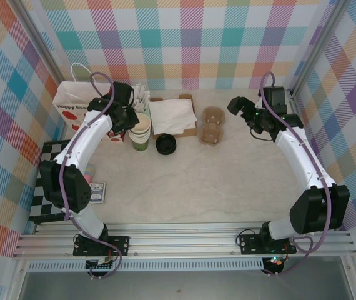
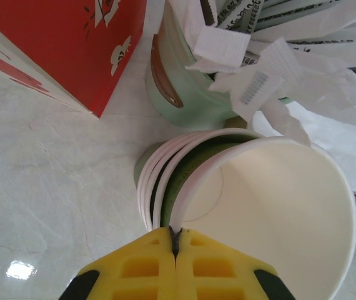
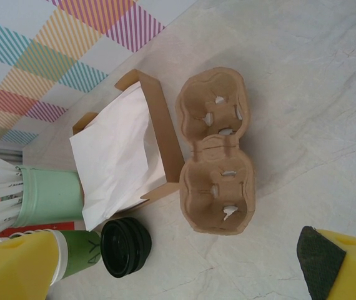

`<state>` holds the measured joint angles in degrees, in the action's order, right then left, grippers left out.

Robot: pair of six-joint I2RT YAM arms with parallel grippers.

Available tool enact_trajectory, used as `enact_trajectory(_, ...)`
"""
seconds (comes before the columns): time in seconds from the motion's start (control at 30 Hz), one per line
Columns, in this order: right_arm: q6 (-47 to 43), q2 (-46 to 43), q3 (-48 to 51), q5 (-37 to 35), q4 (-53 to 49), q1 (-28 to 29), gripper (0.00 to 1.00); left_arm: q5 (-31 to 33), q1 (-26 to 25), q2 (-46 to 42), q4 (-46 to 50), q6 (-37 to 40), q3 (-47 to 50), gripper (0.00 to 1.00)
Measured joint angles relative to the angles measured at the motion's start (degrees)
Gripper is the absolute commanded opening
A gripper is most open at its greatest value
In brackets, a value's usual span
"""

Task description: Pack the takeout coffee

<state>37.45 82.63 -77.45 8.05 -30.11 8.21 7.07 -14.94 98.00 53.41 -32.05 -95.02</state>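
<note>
A lidless paper cup [image 2: 278,206], green outside and cream-white inside, is the top one of a stack of cups [image 1: 140,132] at the back left of the table. It sits tilted in the stack's white rims [image 2: 148,187]. My left gripper [image 2: 175,232] is shut on this cup's near rim, one yellow finger inside and one outside. In the top view the left gripper [image 1: 131,119] hangs right over the stack. A small stack of black lids [image 1: 165,144] stands just right of the cups [image 3: 125,247]. My right gripper [image 1: 236,104] is open and empty at the back right [image 3: 178,272].
A cardboard cup carrier [image 1: 212,125] [image 3: 218,150] lies right of a brown box of white napkins [image 1: 173,116]. A pale green holder of paper-wrapped items [image 2: 184,75] stands behind the cups, a red-and-white paper bag [image 1: 72,106] to its left. A checkered board [image 1: 47,181] lies at the table's left edge.
</note>
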Motion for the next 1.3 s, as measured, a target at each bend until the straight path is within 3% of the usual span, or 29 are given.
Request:
enact_trajectory(0.27, -1.92, 1.2, -2.89, 0.09, -1.16, 0.92, 1.0, -0.15, 1.01, -2.08, -0.02, -0.04, -0.02, 0.0)
enact_trajectory(1.0, -9.01, 5.99, -6.49, 0.17, 1.33, 13.31, 1.0, -2.21, 0.28, -11.78, 2.58, 6.99, -8.55, 0.0)
enact_trajectory(1.13, -8.96, 5.97, -6.19, -1.55, 2.25, 13.27, 1.0, -5.14, -2.49, -13.33, 5.4, 10.75, -10.21, 0.0)
enact_trajectory(1.3, -12.35, 5.29, -1.84, -2.01, 5.11, 13.22, 1.0, -7.96, -9.66, -13.73, 8.31, 15.69, -9.11, 0.0)
